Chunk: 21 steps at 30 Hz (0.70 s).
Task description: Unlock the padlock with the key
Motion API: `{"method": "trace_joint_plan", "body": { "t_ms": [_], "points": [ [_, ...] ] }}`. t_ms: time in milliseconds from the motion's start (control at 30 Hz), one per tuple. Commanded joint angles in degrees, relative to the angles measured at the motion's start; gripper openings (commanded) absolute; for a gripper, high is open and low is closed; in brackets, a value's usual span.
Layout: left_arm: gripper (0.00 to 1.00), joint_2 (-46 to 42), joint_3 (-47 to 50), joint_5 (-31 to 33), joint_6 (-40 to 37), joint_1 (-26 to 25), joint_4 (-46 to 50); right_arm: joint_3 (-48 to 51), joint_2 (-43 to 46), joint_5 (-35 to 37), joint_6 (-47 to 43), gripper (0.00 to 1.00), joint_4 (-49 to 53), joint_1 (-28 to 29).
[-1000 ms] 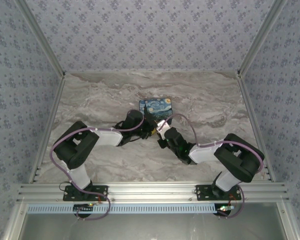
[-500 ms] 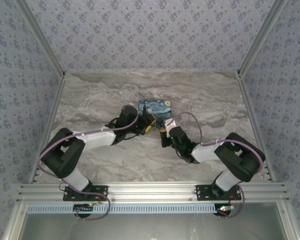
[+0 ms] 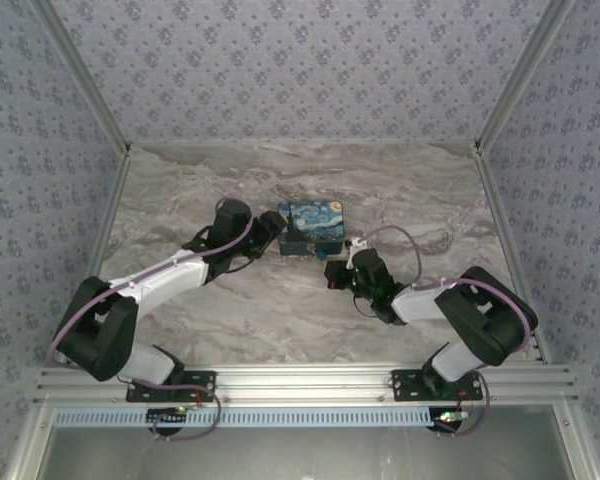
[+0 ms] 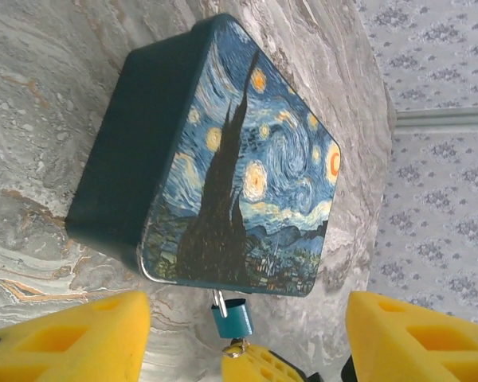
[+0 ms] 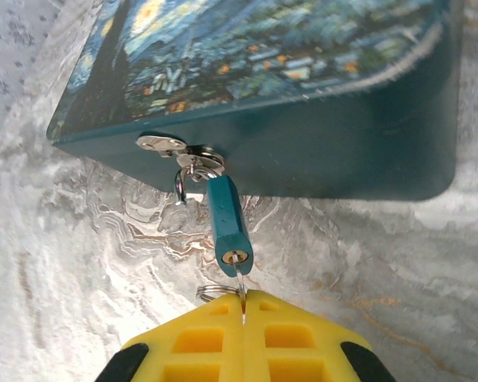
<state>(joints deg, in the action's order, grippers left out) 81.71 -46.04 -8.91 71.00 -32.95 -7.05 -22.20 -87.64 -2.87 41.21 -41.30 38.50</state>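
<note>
The tiny teal padlock [image 5: 229, 227] hangs by its silvery shackle from the hasp on the front of the starry-night box [image 5: 303, 151]. My right gripper [image 5: 243, 301] is shut on the key [image 5: 240, 280]. The key's blade sits in the keyhole at the padlock's lower end, and its ring [image 5: 211, 290] sticks out to the left. From above, the right gripper [image 3: 336, 270] is just in front of the box [image 3: 315, 225]. The left gripper [image 3: 271, 233] is at the box's left end, open. Its yellow fingers [image 4: 64, 338] stand wide apart, clear of the padlock [image 4: 233, 318].
The box rests on the marbled tabletop [image 3: 200, 180] near the middle of the back half. Patterned walls [image 3: 300, 70] close in the back and sides. An aluminium rail [image 3: 300, 380] runs along the near edge by the arm bases.
The left gripper has opened and let go of the padlock, and its arm has drawn back to the left. The right gripper has stayed shut on the key, shifting slightly right.
</note>
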Motion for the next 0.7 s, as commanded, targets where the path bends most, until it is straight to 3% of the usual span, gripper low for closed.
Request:
{"method": "trace_joint_plan", "body": {
  "t_ms": [0,200,600,633,667],
  "points": [
    [0.68,-1.75,-1.33,1.01,0.8,0.69,-0.84,0.7,0.91,-3.12,10.88,0.0,2.98,-1.01],
    [0.69,-0.57,-2.07,1.42,3.14,0.79,-10.24,2.94,0.53,-5.49,19.5,0.0,-0.01,-2.03],
    [0.7,0.32,-6.33,0.36,0.22,1.21,-5.74,3.21,-0.64,-7.94,26.56,0.0,-0.66,-3.33],
    [0.7,0.16,-6.49,0.34,-0.71,1.38,-5.17,3.27,-0.45,-7.94,26.59,0.03,-0.34,-3.41],
    [0.7,-0.06,-6.66,0.37,-1.67,1.72,-4.13,3.3,-0.25,-7.94,26.55,0.12,-0.04,-3.43]
  ]
}}
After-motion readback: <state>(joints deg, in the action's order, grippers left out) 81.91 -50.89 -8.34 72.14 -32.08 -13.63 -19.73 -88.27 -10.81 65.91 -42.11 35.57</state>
